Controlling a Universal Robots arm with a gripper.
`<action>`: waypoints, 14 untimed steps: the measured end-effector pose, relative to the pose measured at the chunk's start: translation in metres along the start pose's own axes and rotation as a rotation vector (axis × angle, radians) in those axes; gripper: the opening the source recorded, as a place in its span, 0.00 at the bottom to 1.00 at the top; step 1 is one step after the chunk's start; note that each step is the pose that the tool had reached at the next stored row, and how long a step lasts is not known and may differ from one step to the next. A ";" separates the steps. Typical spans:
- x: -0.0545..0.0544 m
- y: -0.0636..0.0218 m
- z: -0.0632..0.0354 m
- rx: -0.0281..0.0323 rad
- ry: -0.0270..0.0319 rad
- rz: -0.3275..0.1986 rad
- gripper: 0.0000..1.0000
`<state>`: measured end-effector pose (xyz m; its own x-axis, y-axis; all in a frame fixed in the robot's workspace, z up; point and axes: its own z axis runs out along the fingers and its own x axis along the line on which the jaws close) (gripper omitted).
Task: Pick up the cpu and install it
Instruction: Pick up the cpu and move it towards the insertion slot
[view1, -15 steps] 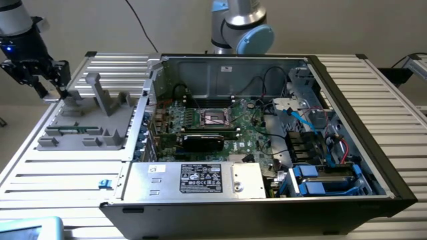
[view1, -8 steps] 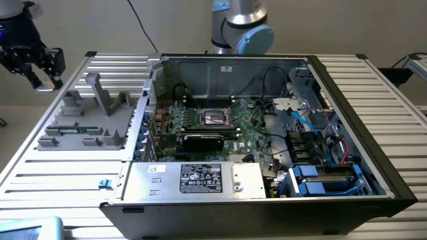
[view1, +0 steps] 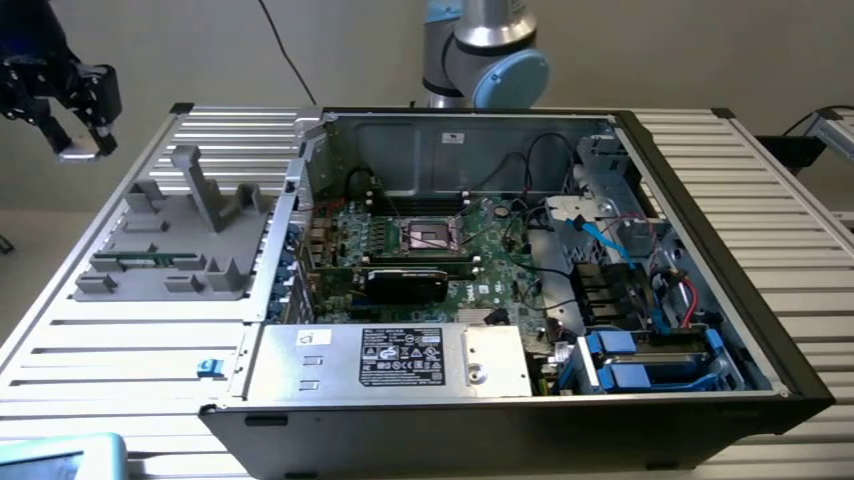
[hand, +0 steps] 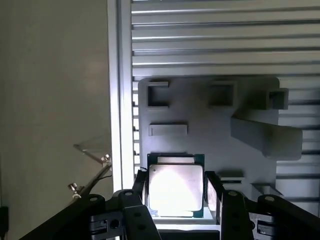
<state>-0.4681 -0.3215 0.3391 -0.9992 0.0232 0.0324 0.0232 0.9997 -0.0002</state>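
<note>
The black two-fingered gripper (view1: 80, 140) hangs high at about ten o'clock from the open black-and-steel computer case (view1: 454, 150), off the far corner of the slatted aluminium table (view1: 761, 170). In the wrist view its fingers (hand: 214, 192) stand on two opposite sides of the cpu (hand: 175, 187), a flat square chip with a bright silver metal lid and a thin green rim. They look clamped on its edges, with the chip lifted well clear of the grey moulded plastic fixture tray (hand: 210, 125) below. In the exterior view the chip shows as a pale patch (view1: 80, 153) at the fingertips.

The dark square socket with its metal frame (view1: 434, 237) sits near the middle of the green motherboard (view1: 494, 270), at roughly four o'clock from the gripper and well apart from it.

My main worry is the grip. The chip seems to be held only by its thin edges, so a jolt could tilt it or let it slip, and it would drop onto the tray or the table.

The case's left steel side wall (view1: 300, 170) stands between the gripper and the socket. A low path could knock the chip against it.

At the socket, a tilted or turned chip could land off its seat and damage the contacts. Glare on the lid hides any marking, so I cannot tell which way it is turned.

The black expansion card (view1: 400, 280), at six o'clock from the socket and just beside it, leaves little room for the fingers.
</note>
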 end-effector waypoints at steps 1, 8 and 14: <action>-0.001 0.0000 -0.0047 0.0001 0.0007 0.000 0.55; -0.009 0.0002 -0.0311 0.0002 0.0016 0.001 0.55; -0.019 0.0005 -0.0423 0.0002 0.0017 0.001 0.55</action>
<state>-0.4478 -0.3215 0.3808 -0.9991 0.0245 0.0342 0.0245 0.9997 -0.0004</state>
